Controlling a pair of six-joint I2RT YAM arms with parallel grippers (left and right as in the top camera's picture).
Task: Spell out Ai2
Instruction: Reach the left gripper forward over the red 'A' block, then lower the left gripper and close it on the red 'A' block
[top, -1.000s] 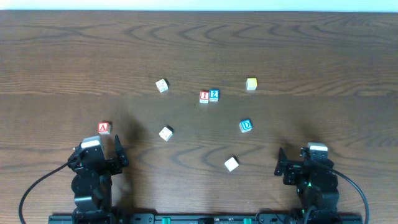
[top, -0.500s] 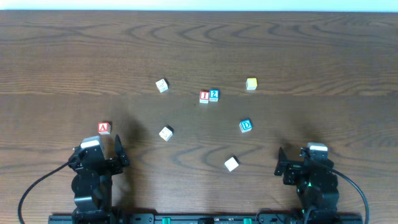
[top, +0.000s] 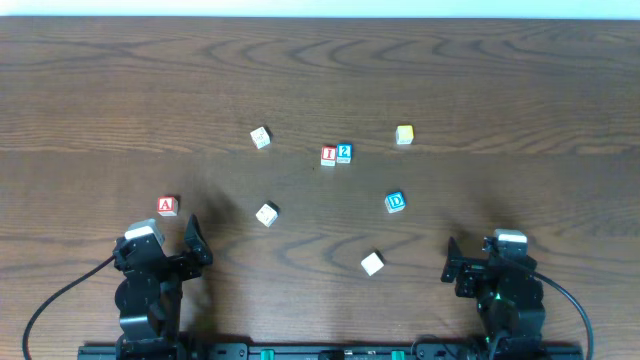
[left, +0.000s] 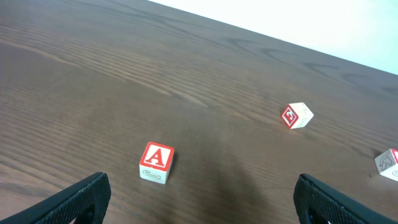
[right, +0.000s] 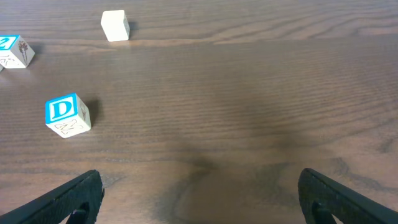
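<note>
A red A block (top: 167, 206) lies at the left, just ahead of my left gripper (top: 163, 243), which is open and empty; it also shows in the left wrist view (left: 156, 162), between and beyond the fingers (left: 199, 199). A red I block (top: 328, 155) and a blue 2 block (top: 344, 152) sit touching side by side at the table's middle. The 2 block shows at the left edge of the right wrist view (right: 13, 51). My right gripper (top: 480, 258) is open and empty at the front right (right: 199, 199).
A blue D block (top: 396, 202) (right: 67, 115), a yellow block (top: 404, 134) (right: 115, 25), and white blocks (top: 260, 137), (top: 267, 213), (top: 372, 263) lie scattered on the wooden table. Two white blocks show in the left wrist view (left: 296, 116).
My left gripper has shifted slightly and turned a little; the blocks and the right arm have not moved.
</note>
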